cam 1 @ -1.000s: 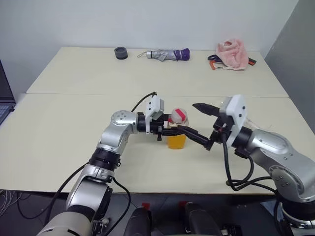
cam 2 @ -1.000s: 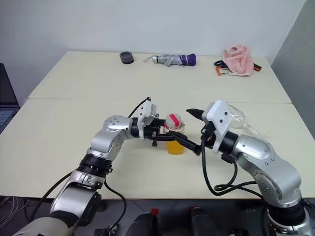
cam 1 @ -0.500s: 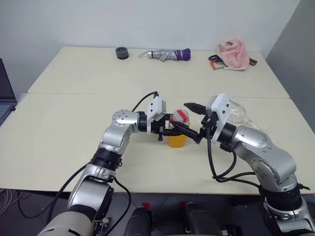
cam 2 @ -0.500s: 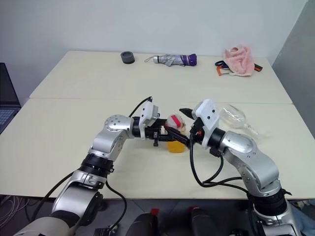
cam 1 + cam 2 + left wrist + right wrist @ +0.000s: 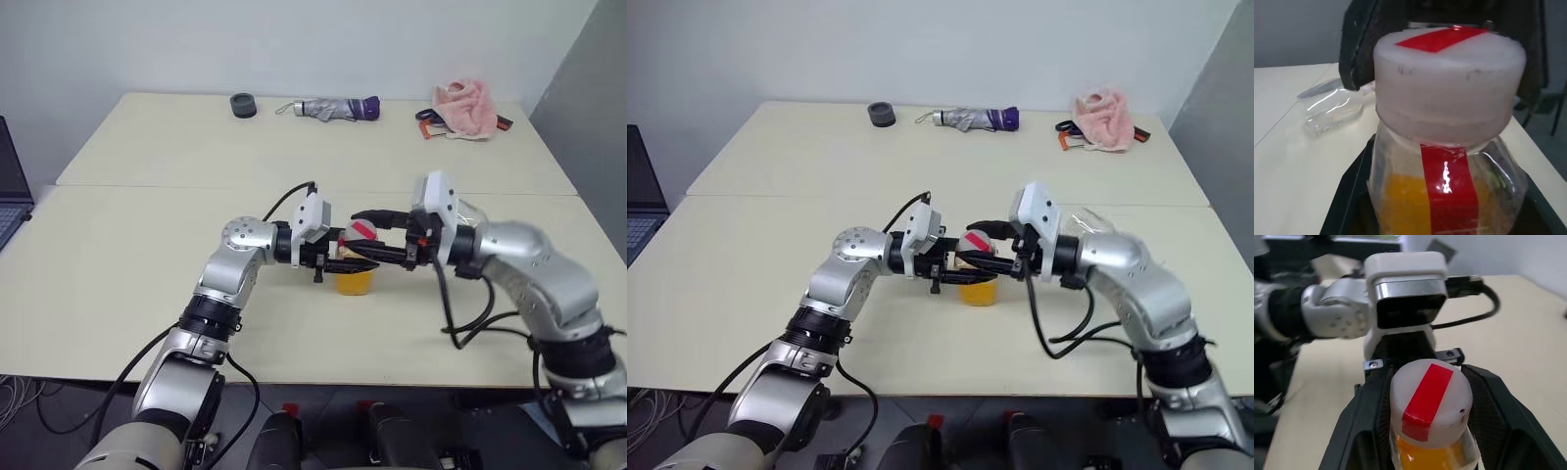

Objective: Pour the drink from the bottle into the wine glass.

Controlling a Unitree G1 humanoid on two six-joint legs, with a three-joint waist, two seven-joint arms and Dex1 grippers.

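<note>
Left gripper (image 5: 338, 258) clamped on the bottle (image 5: 354, 266). Right gripper (image 5: 1422, 396) half open around cap (image 5: 1430, 401), contact unclear. Wine glass (image 5: 1334, 110) lying at bottle's three o'clock.

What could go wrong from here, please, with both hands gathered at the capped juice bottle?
1. The right hand has its fingers either side of the pale pink cap; if they slip while twisting, the small clear plastic bottle of orange drink could turn in the left hand.
2. The clear stemmed wine glass lies on its side behind the right arm, which might knock it.
</note>
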